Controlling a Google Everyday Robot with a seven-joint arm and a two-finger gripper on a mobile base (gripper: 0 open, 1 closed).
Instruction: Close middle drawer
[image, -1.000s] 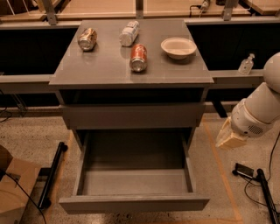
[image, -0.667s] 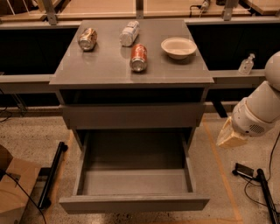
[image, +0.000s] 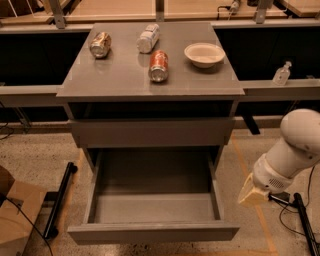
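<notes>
— Grey cabinet (image: 120, 75), glossy on top. Where is the middle drawer (image: 154, 232)?
— Pulled far out toward the camera, under the uppermost drawer front (image: 152, 132). Its plain flat front sits low in the view, and the inside of the box shows as bare grey.
— And the upper one?
— It stands a little proud of the frame, with a dark gap between it and the cabinet top.
— Where is the gripper (image: 252, 192)?
— Right of the cabinet and low, near the open drawer's right side wall but apart from it. It hangs at the end of the white arm (image: 295, 145) over the speckled floor. Whether it is wide or narrow, I cannot tell.
— What lies on top?
— A red can (image: 159, 66) on its side near the middle, a bronze can (image: 100, 44) at the back left, a white bottle (image: 148, 38) lying at the back, and a pale bowl (image: 204, 54) to the right.
— Anything else?
— A clear bottle (image: 282, 74) on the ledge at the right and a cardboard box (image: 15, 220) at the lower left, with a black bar (image: 60, 200) on the floor beside it.
</notes>
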